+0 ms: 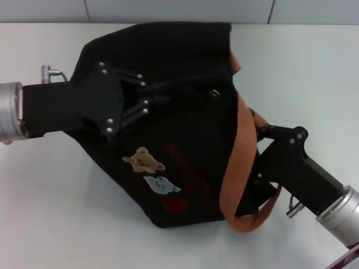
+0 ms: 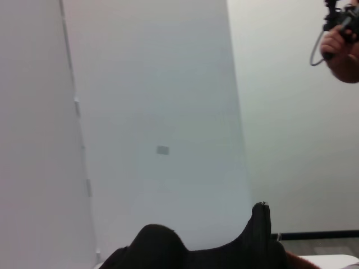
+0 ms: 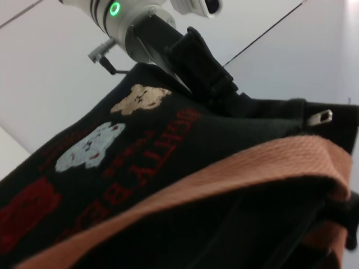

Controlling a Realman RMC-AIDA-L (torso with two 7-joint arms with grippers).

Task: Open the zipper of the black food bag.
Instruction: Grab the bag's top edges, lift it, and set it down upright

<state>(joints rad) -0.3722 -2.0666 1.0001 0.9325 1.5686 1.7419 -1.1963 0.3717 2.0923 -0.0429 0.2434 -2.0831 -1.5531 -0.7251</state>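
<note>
The black food bag [image 1: 185, 140] lies on the white table with its bear patches [image 1: 145, 160] and red lettering facing up; they also show in the right wrist view [image 3: 137, 98]. Orange-brown strap handles [image 1: 238, 162] run down its right side. The zipper's line does not stand out from the black cloth. A small silver pull [image 1: 215, 93] shows on the upper part [image 3: 320, 117]. My left gripper [image 1: 168, 95] reaches in from the left, fingers close together on the bag's cloth, short of that pull. My right gripper [image 1: 255, 162] sits against the bag's right side by the strap.
The white table [image 1: 314, 73] runs out on both sides of the bag, with a pale wall [image 1: 179, 10] behind it. In the left wrist view a person's hand [image 2: 342, 53] holding a dark device shows far off.
</note>
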